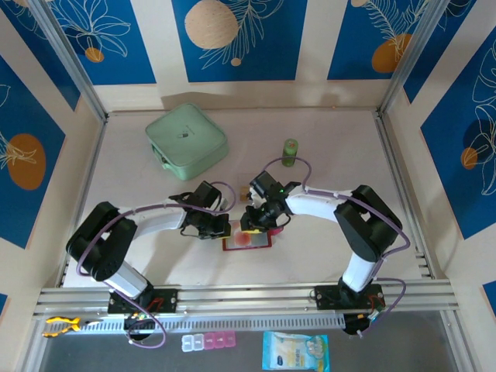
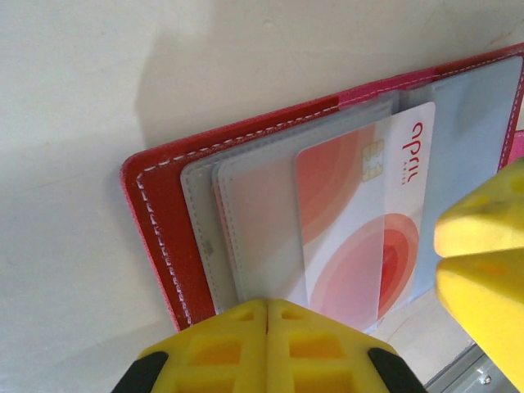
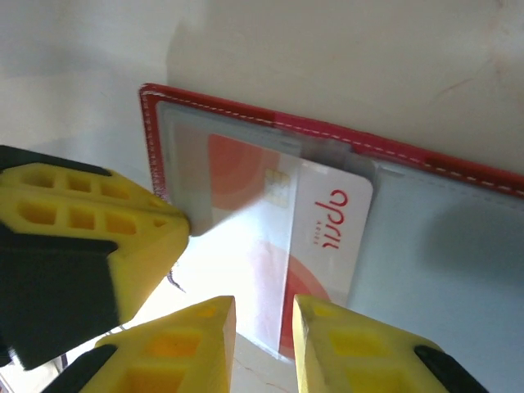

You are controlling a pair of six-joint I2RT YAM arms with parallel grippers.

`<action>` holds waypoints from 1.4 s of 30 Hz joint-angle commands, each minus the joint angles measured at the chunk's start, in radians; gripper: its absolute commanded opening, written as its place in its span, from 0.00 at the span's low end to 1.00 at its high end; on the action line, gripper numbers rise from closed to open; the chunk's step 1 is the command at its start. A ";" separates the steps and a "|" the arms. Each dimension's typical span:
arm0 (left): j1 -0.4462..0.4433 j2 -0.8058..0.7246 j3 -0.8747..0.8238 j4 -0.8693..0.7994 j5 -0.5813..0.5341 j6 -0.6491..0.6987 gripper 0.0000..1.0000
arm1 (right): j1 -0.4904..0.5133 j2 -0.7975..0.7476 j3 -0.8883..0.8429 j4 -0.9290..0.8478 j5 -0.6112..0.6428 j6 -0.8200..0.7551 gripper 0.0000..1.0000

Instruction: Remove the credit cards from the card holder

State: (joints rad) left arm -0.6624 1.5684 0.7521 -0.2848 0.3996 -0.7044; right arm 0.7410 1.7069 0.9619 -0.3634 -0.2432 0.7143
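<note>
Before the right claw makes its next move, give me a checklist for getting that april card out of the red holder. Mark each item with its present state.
1. Card holder open flat on the table: ok.
2. Left claw shut, tips at the clear sleeves: ok.
3. Left claw actually pinning the holder down: cannot tell.
4. Credit card partly out of its sleeve: ok.
5. Right claw lined up on the card's near edge: ok.
6. Right claw closed on the card: not ok, jaws stand apart.
</note>
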 commanded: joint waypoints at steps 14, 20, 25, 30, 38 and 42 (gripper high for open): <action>-0.037 0.025 0.055 -0.021 0.026 -0.001 0.00 | -0.040 -0.051 -0.060 0.026 -0.045 0.014 0.26; -0.038 0.047 0.046 -0.012 0.024 -0.004 0.00 | -0.043 -0.029 -0.058 0.036 -0.061 0.011 0.26; -0.038 0.054 0.041 -0.041 0.001 0.002 0.00 | -0.046 -0.007 -0.056 0.040 -0.067 0.011 0.26; -0.037 0.054 0.035 -0.048 -0.006 -0.001 0.00 | -0.052 0.009 -0.067 0.046 -0.065 0.016 0.26; -0.038 0.059 0.043 -0.052 -0.008 -0.001 0.00 | -0.059 0.035 -0.087 0.091 -0.107 0.029 0.26; -0.037 0.060 0.043 -0.052 -0.007 -0.001 0.00 | -0.059 0.038 -0.090 0.106 -0.122 0.036 0.26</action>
State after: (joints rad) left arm -0.6926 1.6096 0.7940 -0.2966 0.4107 -0.7052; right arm 0.6857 1.7329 0.8852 -0.2729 -0.3222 0.7338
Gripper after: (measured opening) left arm 0.054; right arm 0.260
